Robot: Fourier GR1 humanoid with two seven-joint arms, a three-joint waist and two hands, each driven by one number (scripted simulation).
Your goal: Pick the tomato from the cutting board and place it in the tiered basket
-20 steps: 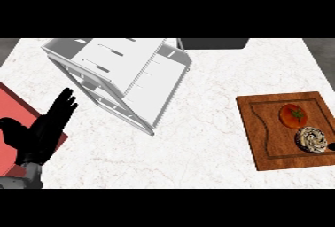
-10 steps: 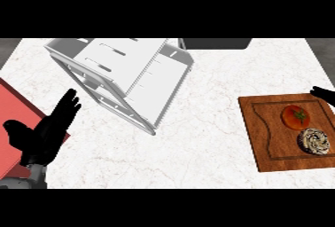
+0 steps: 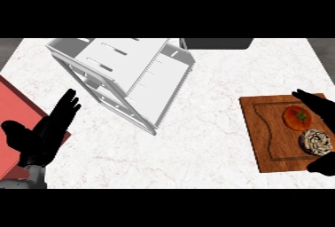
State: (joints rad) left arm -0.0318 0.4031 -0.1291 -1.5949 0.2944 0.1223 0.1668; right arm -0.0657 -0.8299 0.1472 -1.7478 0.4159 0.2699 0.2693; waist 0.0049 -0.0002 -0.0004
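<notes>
The marble counter point(image 3: 196, 146) fills the view. On it, toward eleven o'clock, the white tiered basket point(image 3: 127, 80) is seen, its shelves bare as far as can be made out. A red surface point(image 3: 14, 115) shows at the nine o'clock edge, and a dark object point(image 3: 217, 43) at twelve o'clock beyond the basket.

At three o'clock the wooden cutting board point(image 3: 265, 137) is laid flat, well apart from the basket. The tomato point(image 3: 298, 116) is found on the board's far right part, with a round, patterned food item point(image 3: 316, 142) just beside it at its five o'clock.

The left hand point(image 3: 46, 133) is held at eight o'clock, fingers straight and spread, nothing carried; it is judged to be resting. The right hand point(image 3: 322, 106) is seen at the three o'clock edge, partly cut off: fingers are extended over the board just past the tomato, and another dark part of it shows near four o'clock. Nothing is held in it, and the hand is spread around the tomato, not closed.

The reach-and-grasp step is judged to be in hand. Next, the fingers must be lowered and curled round the tomato without the neighbouring food being disturbed; the tomato must then be lifted and carried toward eleven o'clock to a basket tier.
</notes>
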